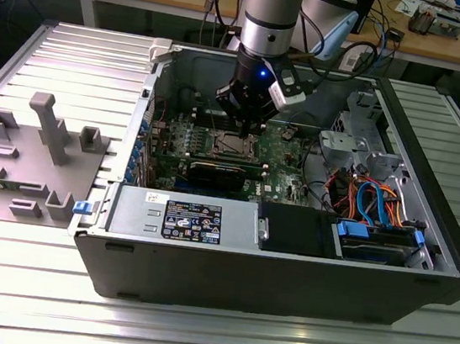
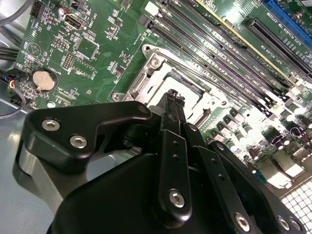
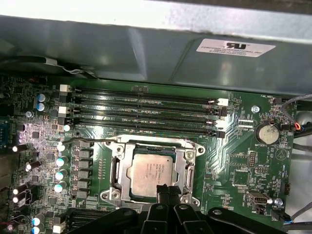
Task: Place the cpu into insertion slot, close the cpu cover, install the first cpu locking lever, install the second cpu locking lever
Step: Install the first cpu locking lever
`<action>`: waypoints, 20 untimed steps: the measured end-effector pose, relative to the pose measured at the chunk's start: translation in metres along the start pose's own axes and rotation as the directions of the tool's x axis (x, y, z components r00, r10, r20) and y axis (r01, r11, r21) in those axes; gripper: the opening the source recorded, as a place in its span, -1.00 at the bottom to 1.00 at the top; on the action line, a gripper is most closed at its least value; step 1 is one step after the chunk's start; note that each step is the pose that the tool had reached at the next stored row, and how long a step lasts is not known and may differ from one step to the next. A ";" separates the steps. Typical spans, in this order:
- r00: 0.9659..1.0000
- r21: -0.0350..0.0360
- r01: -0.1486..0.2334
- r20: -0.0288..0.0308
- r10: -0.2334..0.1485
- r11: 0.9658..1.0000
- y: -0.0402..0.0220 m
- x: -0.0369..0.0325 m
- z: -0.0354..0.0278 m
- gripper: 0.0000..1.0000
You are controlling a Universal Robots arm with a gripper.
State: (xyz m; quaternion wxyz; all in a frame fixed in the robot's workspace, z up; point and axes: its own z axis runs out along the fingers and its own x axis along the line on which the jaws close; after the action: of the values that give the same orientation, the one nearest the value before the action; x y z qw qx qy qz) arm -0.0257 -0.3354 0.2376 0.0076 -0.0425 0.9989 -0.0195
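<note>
in the exterior view the gripper [image 1: 245, 132] hangs straight down into the open computer case [image 1: 418, 286], just above the insertion slot [image 1: 232, 145] on the green motherboard [image 1: 288, 150], at about 12 o'clock from the grey power supply [image 1: 181, 219]; upright suits pressing from above. in the second wrist view its fingers [image 2: 171, 102] sit narrow, nearly together, holding nothing i can make out, tips at the socket frame. in the first wrist view the cpu [image 3: 152, 175] lies seated in the slot, the cpu cover [image 3: 185, 168] down around it, fingertips touching its lower-right corner, a thin locking lever [image 3: 90, 141] running at 10 o'clock.
</note>
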 end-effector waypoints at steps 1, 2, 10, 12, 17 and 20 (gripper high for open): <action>1.000 0.000 0.000 0.000 0.000 1.000 0.0000 0.0000 0.0000 -0.79; 1.000 0.000 0.001 0.000 -0.001 1.000 0.0000 0.0000 0.0000 -0.79; 0.999 0.000 0.034 0.001 -0.034 0.999 0.0000 0.0000 0.0000 -0.79; 0.999 0.000 0.043 0.002 -0.043 0.999 0.0000 0.0000 0.0000 -0.79; 0.998 0.000 0.066 0.003 -0.066 0.998 0.0001 0.0000 0.0000 -0.79; 0.996 -0.001 0.085 0.003 -0.085 0.996 0.0001 0.0000 0.0000 -0.79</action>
State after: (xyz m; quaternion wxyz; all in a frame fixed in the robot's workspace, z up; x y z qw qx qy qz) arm -0.0257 -0.3353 0.2376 0.0084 -0.0849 0.9962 -0.0193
